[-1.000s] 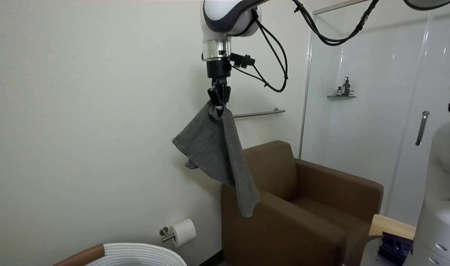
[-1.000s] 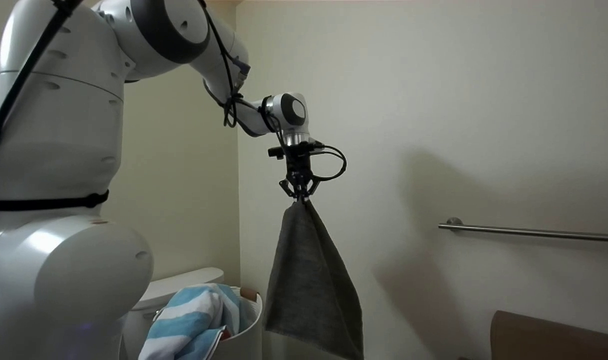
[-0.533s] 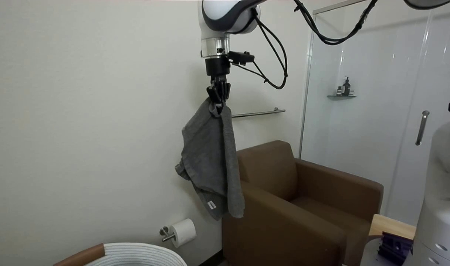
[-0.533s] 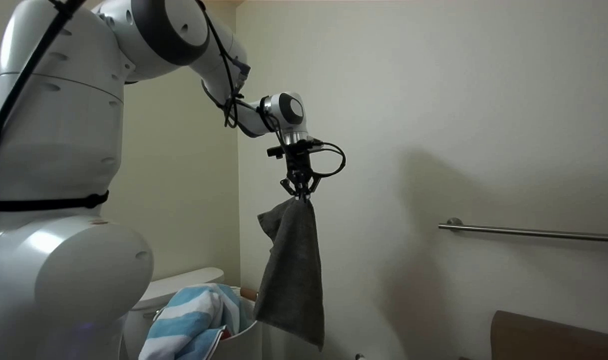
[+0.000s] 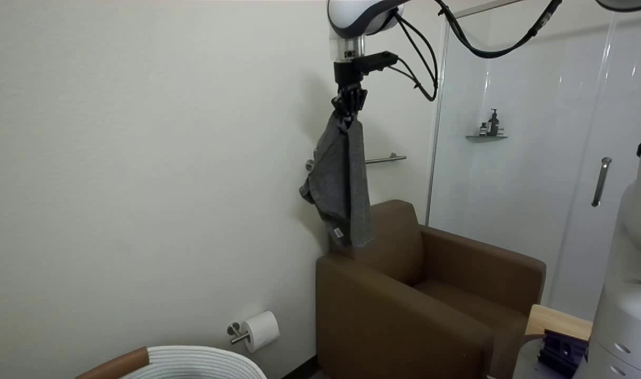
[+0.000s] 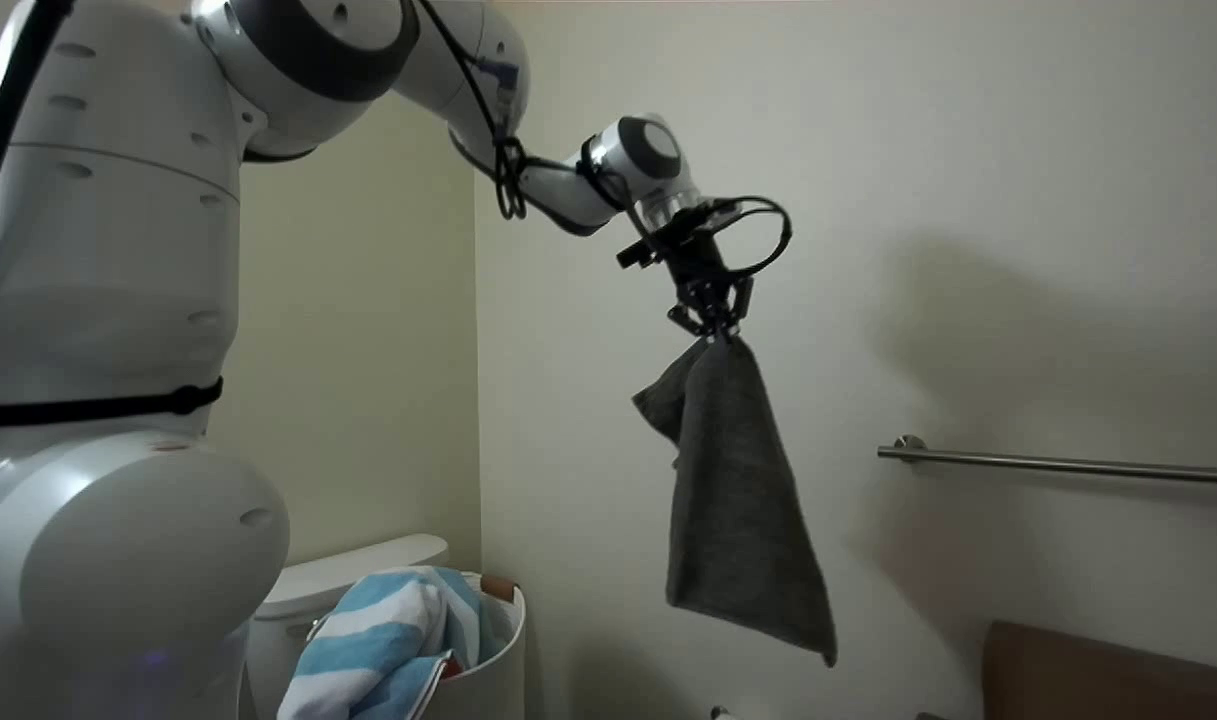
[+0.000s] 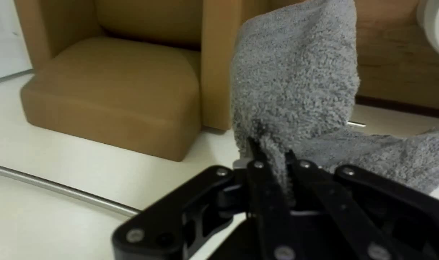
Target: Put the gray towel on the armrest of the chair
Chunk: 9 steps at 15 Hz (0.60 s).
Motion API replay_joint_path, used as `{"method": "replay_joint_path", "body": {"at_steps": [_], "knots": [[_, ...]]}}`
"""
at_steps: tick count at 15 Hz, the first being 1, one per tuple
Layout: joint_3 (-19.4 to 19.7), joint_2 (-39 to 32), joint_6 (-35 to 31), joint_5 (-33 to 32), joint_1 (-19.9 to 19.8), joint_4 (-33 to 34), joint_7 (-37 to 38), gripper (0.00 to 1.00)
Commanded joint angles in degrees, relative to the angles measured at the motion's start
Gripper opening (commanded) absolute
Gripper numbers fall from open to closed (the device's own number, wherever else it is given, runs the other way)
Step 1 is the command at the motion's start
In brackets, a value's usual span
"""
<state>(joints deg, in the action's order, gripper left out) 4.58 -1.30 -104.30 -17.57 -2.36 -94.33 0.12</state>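
Just past twelve o'clock in an exterior view, the tool (image 5: 347, 117) points down, clamped on the bunched top of the gray towel (image 5: 337, 181), which hangs limp in the air at its six o'clock with a small white label (image 5: 338, 232) near the lower edge. The brown chair (image 5: 457, 298) stands at the towel's five o'clock, its nearer armrest (image 5: 399, 310) below the towel's lower end. There the towel crosses in front of the metal wall bar (image 5: 386, 160), which shows mostly at its two o'clock. At seven o'clock sits the toilet paper roll (image 5: 262, 332). In an exterior view, a strip of wall (image 6: 908, 640) separates the towel from the chair back (image 6: 1098, 680) at four o'clock; at seven, a blue-and-white striped cloth (image 6: 383, 640) drapes over a white basket (image 6: 493, 685). The wrist view shows the pinched fabric between the tool's fingers (image 7: 265, 193), one fold reaching toward twelve o'clock, another spreading toward three, with the chair at ten.
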Motion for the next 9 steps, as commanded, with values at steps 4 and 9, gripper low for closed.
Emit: {"method": "replay_joint_path", "body": {"at_steps": [4, 9], "knots": [[7.6, -0.8, -12.2, -5.3, -8.4, 1.0, 3.6, 0.07], [11.2, -4.6, -17.1, -5.5, -11.9, 0.6, 3.8, 0.07]]}}
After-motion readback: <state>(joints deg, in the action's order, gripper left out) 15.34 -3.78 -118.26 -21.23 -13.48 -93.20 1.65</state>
